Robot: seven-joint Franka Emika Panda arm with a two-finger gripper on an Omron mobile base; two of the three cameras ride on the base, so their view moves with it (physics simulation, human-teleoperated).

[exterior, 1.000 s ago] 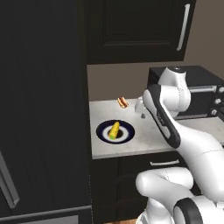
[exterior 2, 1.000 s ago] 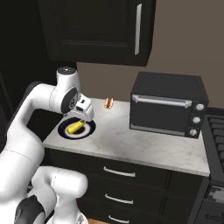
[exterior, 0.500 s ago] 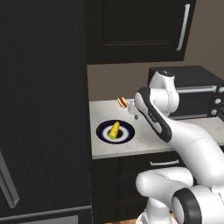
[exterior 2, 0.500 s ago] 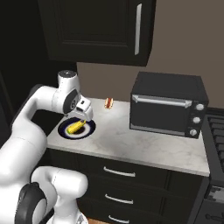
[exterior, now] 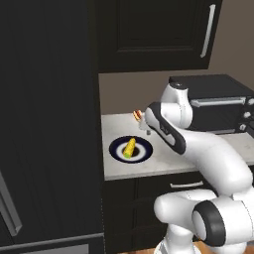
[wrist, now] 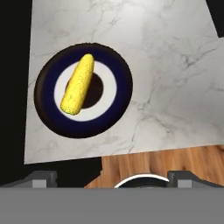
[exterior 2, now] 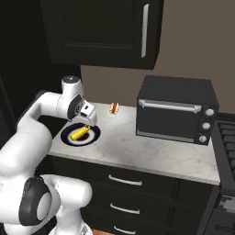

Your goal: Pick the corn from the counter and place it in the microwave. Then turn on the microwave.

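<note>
Two base-mounted cameras look forward and down from behind the arm, left and right, both taking in the pale marble counter (exterior: 163,161) (exterior 2: 137,151), the dark blue-and-white round plate (exterior: 141,153) (exterior 2: 94,134) and the black boxy oven (exterior: 213,101) (exterior 2: 176,108). The hand camera looks steeply down, close over the same plate (wrist: 118,83) and counter (wrist: 166,65).

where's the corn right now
The corn lies on a dark blue and white plate at the counter's left end, well left of the black countertop oven, with a small hot dog behind it.
</note>
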